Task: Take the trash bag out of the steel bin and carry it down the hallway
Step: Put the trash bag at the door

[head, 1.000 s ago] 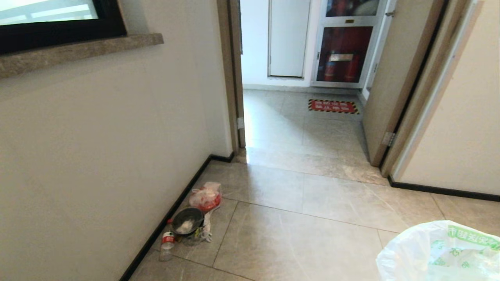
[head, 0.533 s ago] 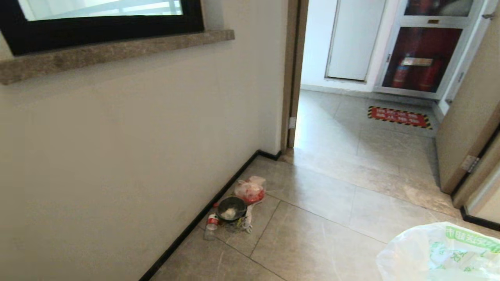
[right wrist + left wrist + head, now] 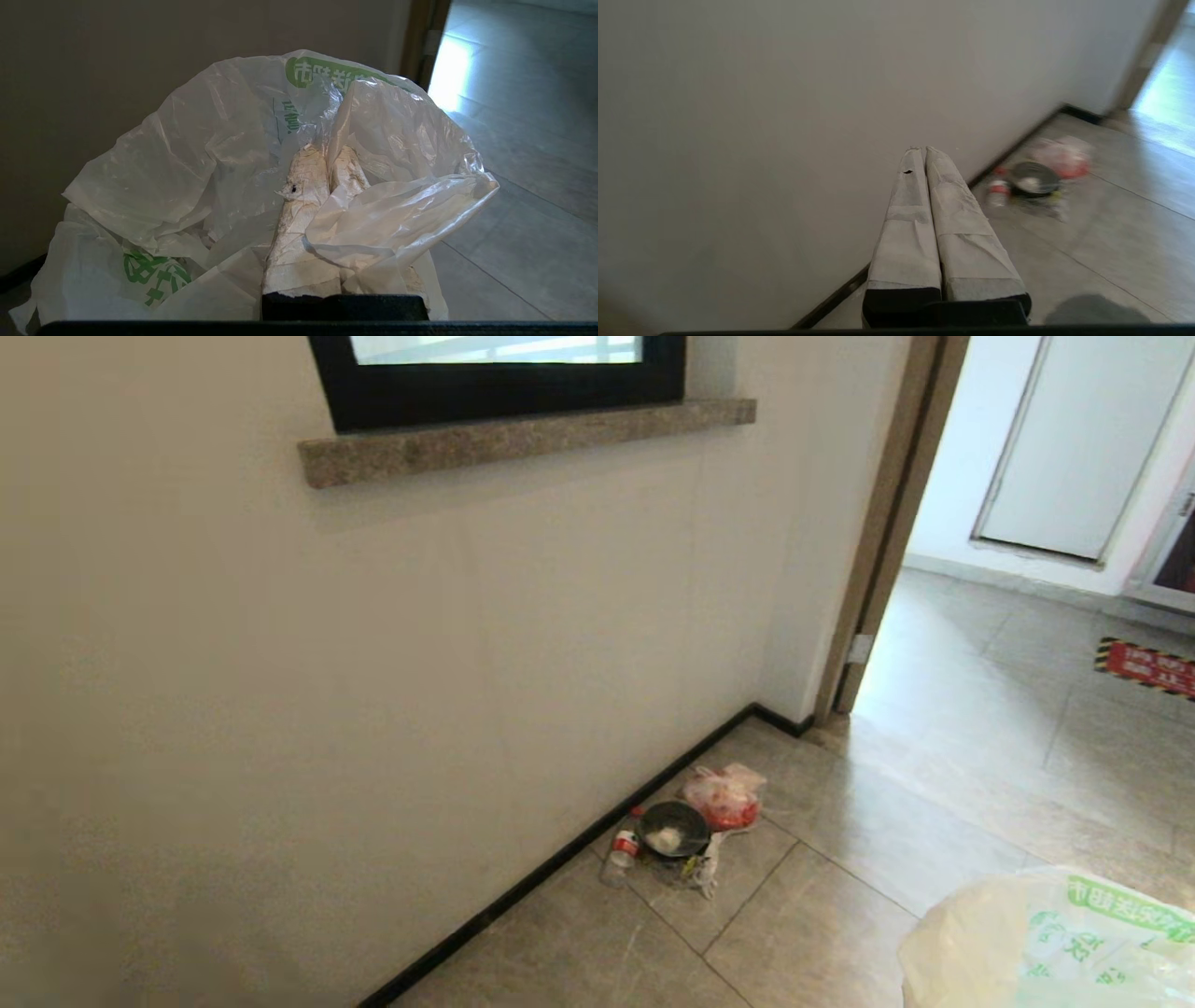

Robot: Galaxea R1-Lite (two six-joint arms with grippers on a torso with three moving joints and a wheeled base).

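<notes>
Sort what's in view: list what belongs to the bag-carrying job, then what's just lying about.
Part of the job:
- trash bag, pinched in the shut right gripper
- hallway floor tiles ahead
- left gripper, shut and empty

Just lying about, by the baseboard:
- red-tinted bag
- black bowl
- small bottle

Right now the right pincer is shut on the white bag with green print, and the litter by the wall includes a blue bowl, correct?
Almost. The bowl is black, not blue, as the head view shows. The right pincer is indeed shut on the white bag with green print.
</notes>
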